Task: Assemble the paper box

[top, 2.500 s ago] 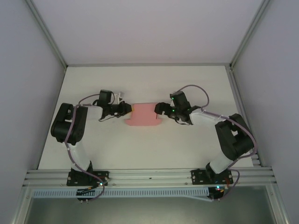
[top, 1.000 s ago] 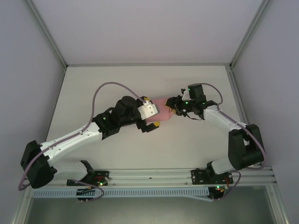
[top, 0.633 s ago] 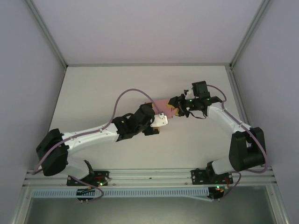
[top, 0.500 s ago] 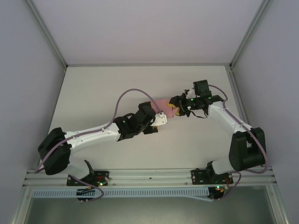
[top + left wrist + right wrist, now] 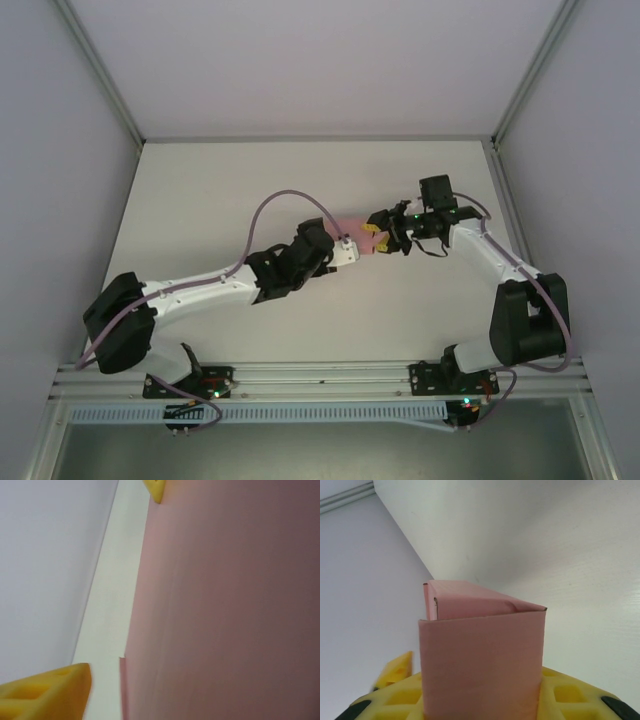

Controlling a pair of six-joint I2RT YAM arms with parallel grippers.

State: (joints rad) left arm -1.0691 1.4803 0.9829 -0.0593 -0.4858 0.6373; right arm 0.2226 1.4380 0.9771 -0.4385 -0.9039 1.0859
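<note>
- Pink paper box [image 5: 350, 226] is held up above mid-table [image 5: 200, 200], clamped by the right gripper [image 5: 379, 239] from 3 o'clock.
- Left gripper [image 5: 343, 251], jaws spread, at its 7 o'clock.

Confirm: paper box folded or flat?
Folded. Right wrist view shows the paper box with creased panels meeting at angles.

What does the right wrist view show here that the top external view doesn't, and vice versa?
Right wrist: close detail of the paper box, a folded panel with an open fold behind, sitting between the right end effector's yellow pads. Top external: the left arm and right arm reaching to mid-table, the left end effector at the box's left. Shared: the pink box, right end effector and white table.
</note>
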